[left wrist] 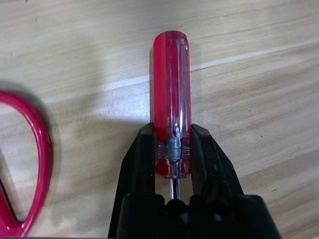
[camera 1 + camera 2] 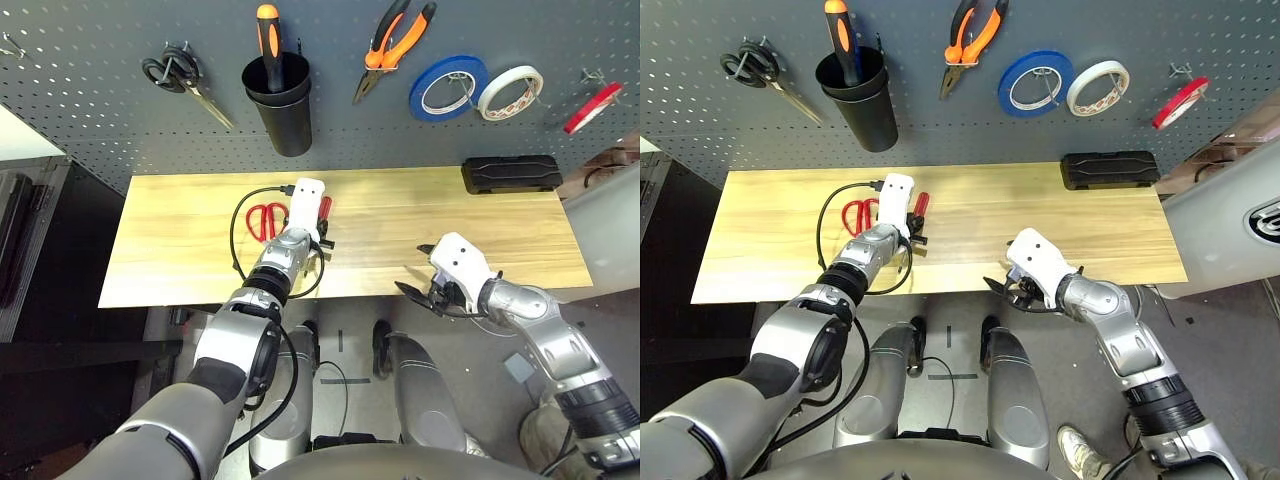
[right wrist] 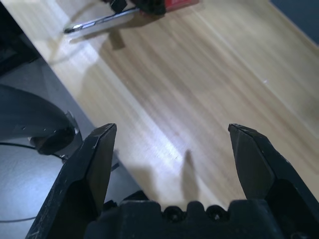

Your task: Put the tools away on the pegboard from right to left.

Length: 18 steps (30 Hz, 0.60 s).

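On the wooden table (image 2: pixel 170 250) lies the slim red-handled screwdriver (image 1: pixel 171 89), and my left gripper (image 1: pixel 171 132) is shut on its handle near the steel shaft. The red-handled scissors (image 2: pixel 265 220) lie flat just left of it. My right gripper (image 3: pixel 172 134) hangs open and holds nothing, over the table's front edge to the right. On the pegboard (image 2: pixel 100 120) the orange-and-black pliers (image 2: pixel 395 45) hang right of the black cup (image 2: pixel 283 105). The thin red tape ring (image 2: pixel 593 107) hangs at the far right.
An orange-and-black screwdriver (image 2: pixel 267 40) stands in the cup. Black-handled scissors (image 2: pixel 180 75) hang at the board's left, and blue tape (image 2: pixel 448 87) and white tape (image 2: pixel 510 92) hang between pliers and red ring. A black case (image 2: pixel 510 173) lies at the table's back right.
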Available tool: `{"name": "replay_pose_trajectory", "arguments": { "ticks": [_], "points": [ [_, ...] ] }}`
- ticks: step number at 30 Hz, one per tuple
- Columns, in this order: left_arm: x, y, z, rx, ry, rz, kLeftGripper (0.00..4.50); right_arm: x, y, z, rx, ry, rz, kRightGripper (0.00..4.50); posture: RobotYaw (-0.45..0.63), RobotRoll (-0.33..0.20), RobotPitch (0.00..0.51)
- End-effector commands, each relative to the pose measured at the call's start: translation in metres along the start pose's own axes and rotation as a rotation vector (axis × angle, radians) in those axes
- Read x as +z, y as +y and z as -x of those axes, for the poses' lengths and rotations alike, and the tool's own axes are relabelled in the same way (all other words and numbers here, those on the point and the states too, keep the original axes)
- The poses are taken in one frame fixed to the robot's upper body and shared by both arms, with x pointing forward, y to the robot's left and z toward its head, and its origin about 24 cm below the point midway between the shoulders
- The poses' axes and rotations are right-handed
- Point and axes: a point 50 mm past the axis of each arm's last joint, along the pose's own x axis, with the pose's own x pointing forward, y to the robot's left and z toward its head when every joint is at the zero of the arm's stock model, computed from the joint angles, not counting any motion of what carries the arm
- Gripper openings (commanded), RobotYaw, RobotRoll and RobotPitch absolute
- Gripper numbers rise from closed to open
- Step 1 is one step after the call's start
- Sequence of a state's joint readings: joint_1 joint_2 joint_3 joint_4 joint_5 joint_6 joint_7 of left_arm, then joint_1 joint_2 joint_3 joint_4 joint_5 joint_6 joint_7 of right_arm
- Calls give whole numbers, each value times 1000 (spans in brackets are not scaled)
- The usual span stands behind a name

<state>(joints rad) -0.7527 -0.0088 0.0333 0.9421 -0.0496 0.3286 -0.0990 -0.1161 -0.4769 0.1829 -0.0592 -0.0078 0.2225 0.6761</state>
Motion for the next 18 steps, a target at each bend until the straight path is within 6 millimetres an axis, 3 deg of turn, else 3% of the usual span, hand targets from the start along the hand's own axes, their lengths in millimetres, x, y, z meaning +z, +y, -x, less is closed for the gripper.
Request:
{"name": "replay_pose_trajectory", "arguments": {
  "ticks": [1, 8, 18],
  "points": [
    [-12, -2, 7, 8, 38, 78, 846, -7, 4, -5, 25, 8, -23, 4500, 173, 0, 332],
    [-9, 10, 37, 101, -18, 144, 846, -5, 2, -11, 38, -10, -16, 4500, 215, 0, 326],
    [13, 32, 80, 192, -145, 315, 846, -9, -8, -15, 39, -17, -3, 4500, 293, 0, 304]
  ]
}}
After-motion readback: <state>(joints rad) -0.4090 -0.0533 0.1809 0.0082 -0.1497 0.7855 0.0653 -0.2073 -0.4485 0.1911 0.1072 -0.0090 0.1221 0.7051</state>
